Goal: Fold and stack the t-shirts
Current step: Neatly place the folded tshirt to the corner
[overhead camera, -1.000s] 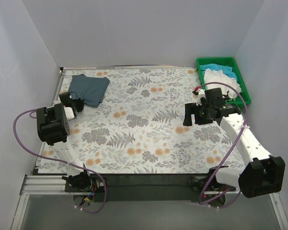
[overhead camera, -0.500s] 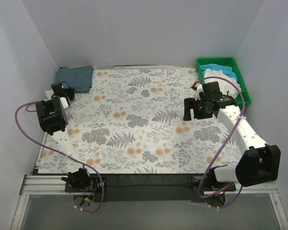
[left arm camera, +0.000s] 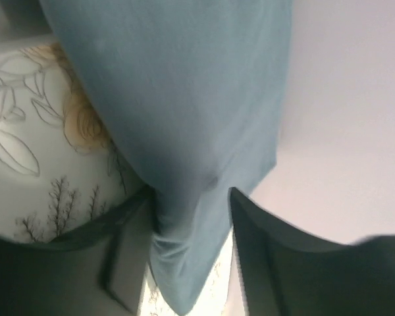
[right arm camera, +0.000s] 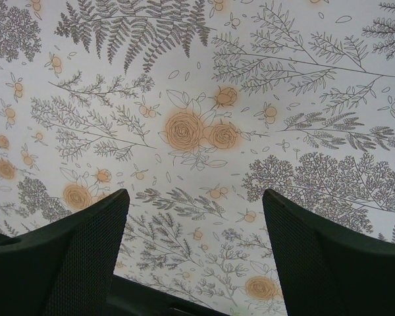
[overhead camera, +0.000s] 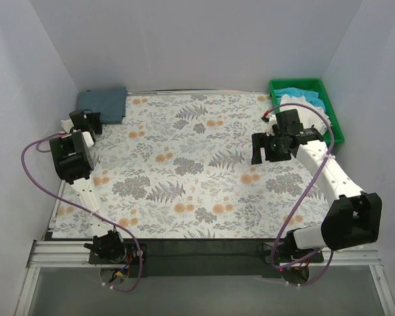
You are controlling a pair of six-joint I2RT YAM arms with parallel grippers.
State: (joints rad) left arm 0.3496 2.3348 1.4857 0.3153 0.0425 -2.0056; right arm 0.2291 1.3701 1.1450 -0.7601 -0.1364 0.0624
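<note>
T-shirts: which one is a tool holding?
None; the slate blue-grey t-shirt lies loose between the left tool's fingers at the far-left corner; the white t-shirt and turquoise t-shirt lie in the green tray.

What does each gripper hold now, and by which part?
The left gripper is opening and holds nothing; a bunched fold of the blue-grey t-shirt lies loose between its fingers. The right gripper is open and holds nothing.

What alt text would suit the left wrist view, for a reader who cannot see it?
The left gripper's open fingers stand either side of a loose fold of a dark slate blue-grey cloth t-shirt, which spreads away from the camera. Beneath lies a white flower-printed table cover, with a pale wall at right.
</note>
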